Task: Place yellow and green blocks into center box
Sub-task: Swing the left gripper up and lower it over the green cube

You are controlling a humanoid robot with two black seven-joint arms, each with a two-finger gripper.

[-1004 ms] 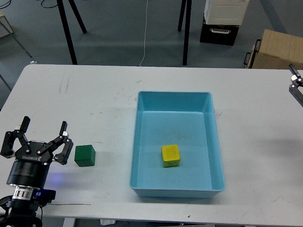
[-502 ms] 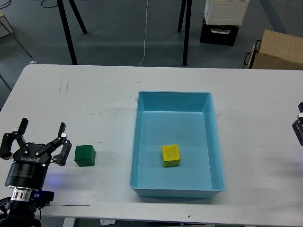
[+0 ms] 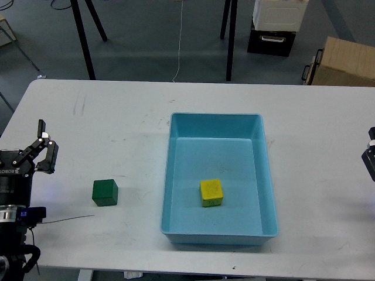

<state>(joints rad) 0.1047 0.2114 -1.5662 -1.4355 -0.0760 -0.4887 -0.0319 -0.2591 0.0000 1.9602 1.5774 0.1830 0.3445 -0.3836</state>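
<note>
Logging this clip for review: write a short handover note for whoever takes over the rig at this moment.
Left gripper: at the table's left edge, only partly in view, holding nothing, apart from the green block.
Right gripper: only a sliver at the right edge; state unclear.
Done: yellow block lies inside the blue box.
Left: green block sits on the table, left of the box; pick and place it.

Grey floor (image 3: 146, 41); white table (image 3: 117, 111); cardboard box (image 3: 345, 61).
</note>
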